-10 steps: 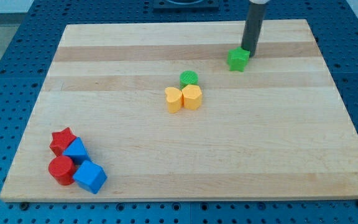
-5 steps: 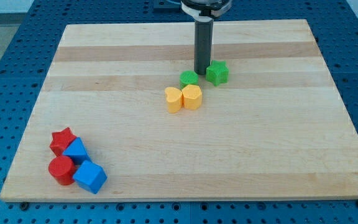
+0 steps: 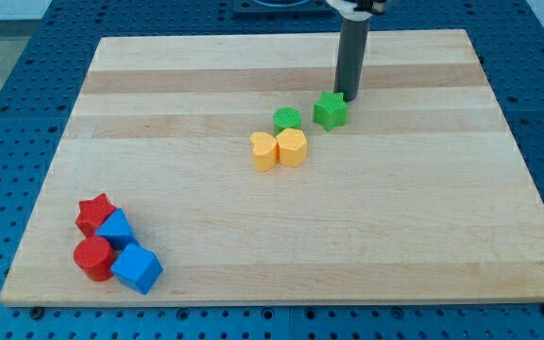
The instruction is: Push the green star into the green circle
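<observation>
The green star (image 3: 330, 110) is a small matte block with blunt points, lying on the wooden board (image 3: 423, 227) a little right of its centre toward the view's top. To its left, near but with a sliver of board between them, sits the green circle (image 3: 287, 119), a low round block. Touching the circle from below are two yellow blocks side by side: a yellow heart (image 3: 264, 151) and a rounded yellow block (image 3: 293, 147).

Well apart, in the board's bottom-left corner, a red star (image 3: 93, 212), a blue block (image 3: 116, 229), a red cylinder (image 3: 93, 258) and a blue cube (image 3: 138, 269) cluster tightly.

The board is pale, striped planks, resting on a blue perforated table (image 3: 8, 85).

My tip (image 3: 348, 96), the end of a smooth dark rod with no jaws, stands just above-right of the star, at its edge.
</observation>
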